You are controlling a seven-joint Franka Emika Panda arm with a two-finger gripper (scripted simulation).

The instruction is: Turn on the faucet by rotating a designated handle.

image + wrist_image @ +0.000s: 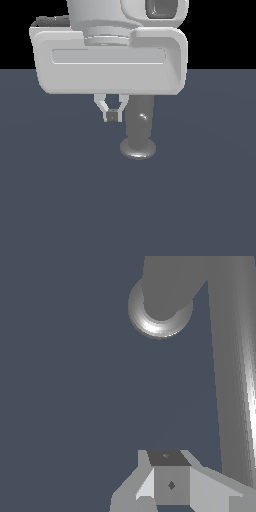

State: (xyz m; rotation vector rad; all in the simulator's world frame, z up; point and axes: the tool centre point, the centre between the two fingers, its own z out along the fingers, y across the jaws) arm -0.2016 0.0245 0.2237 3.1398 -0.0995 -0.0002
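The faucet point(141, 125) is a grey upright cylinder on a round disc base point(138, 149), standing on the dark floor. From above in the wrist view, the faucet point(167, 291) shows with its base rim point(150, 328) below it. The handle point(232, 371), a long thin grey rod, runs from the cylinder's top past my fingers. I cannot make the handle out in the exterior view. My gripper point(113, 116) hangs just to the exterior view's left of the cylinder, at mid height. The gripper point(167, 466) is shut, with nothing between its fingers. It sits close beside the rod; contact cannot be judged.
A flat dark blue-grey floor point(60, 200) spreads around the faucet. My large white hand housing point(110, 60) fills the upper part of the exterior view and hides the faucet's top.
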